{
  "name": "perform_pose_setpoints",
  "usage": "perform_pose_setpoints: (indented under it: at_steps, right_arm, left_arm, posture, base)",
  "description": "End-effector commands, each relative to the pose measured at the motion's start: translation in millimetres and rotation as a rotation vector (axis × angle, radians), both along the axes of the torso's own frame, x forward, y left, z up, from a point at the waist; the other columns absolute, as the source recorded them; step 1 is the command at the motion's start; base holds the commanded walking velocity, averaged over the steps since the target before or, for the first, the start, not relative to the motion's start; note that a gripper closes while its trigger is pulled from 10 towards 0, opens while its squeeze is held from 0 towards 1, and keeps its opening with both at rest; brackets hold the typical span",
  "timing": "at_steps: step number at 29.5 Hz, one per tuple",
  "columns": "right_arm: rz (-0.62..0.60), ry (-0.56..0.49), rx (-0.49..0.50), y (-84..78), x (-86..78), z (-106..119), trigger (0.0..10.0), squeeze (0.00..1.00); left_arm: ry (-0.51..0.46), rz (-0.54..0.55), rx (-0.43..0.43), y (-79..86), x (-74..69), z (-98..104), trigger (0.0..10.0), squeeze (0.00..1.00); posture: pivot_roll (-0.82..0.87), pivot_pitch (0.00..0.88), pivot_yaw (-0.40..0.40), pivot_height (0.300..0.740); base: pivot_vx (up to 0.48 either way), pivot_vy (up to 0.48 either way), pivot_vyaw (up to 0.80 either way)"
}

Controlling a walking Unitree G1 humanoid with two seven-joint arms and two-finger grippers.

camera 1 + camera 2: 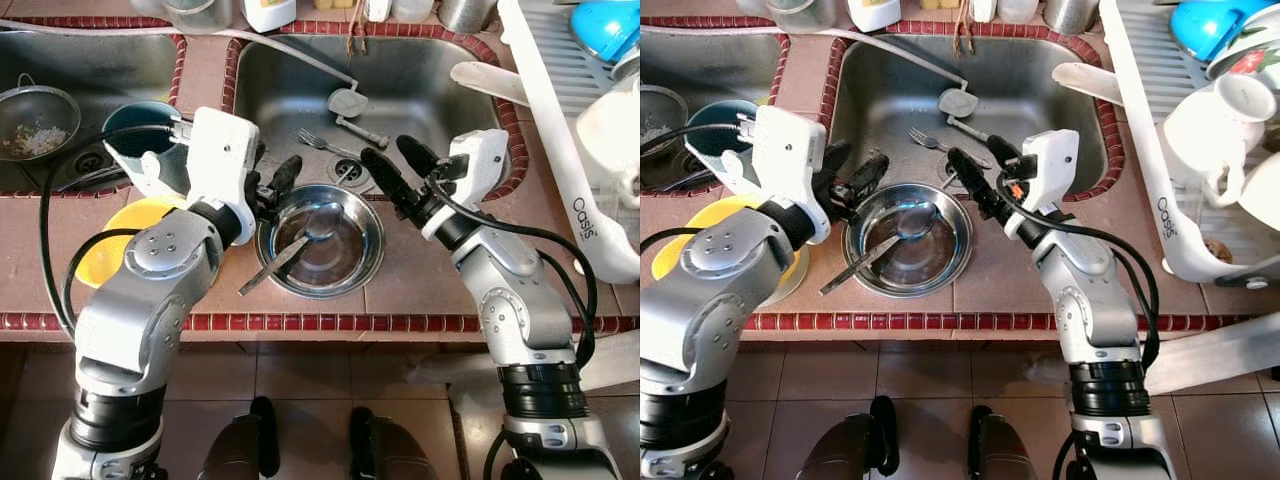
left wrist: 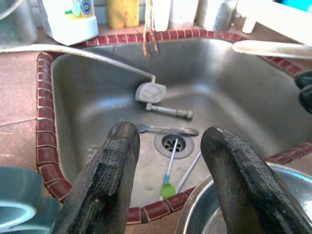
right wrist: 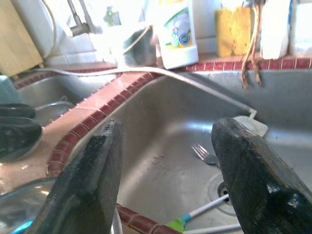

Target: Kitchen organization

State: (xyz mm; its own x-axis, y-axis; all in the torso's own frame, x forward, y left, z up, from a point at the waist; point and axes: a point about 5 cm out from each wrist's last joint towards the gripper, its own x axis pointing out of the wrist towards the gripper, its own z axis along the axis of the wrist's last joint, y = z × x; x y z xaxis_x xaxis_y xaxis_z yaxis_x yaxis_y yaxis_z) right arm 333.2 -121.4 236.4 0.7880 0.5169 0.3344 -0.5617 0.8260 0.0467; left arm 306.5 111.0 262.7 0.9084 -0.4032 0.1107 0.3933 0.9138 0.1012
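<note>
Two grippers, left (image 1: pixel 275 180) and right (image 1: pixel 392 170), hang released and empty either side of our steel bowl (image 1: pixel 320 242), which sits at the counter's front edge beside the sink (image 1: pixel 420 80) (spoon (image 1: pixel 318 228) inside); a lopsided lift could tip it out.

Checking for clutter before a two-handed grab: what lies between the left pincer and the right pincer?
The steel bowl, holding a spoon, sits on the tiled counter between the left pincer and right pincer, as the left eye view shows.
</note>
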Motion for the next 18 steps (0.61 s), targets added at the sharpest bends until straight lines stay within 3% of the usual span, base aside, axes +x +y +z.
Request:
perform_pose_setpoints:
  at_steps: [1,18]
  right_arm:
    - [-0.022,-0.023,0.017,-1.6,-5.8,3,10.0,0.00]
    - [-0.072,-0.026,0.053,3.3,-15.4,-2,10.0,0.00]
  left_arm:
    - [-0.022,0.010,-0.020,-0.1,3.5,2,10.0,0.00]
    - [-0.057,-0.014,-0.139,-5.3,13.8,3,10.0,0.00]
  posture:
    - [-0.10,0.193,-0.014,0.740]
    - [-0.10,0.128,-0.012,0.740]
  base:
    - [0.000,0.000,0.00]
    - [0.000,0.000,0.00]
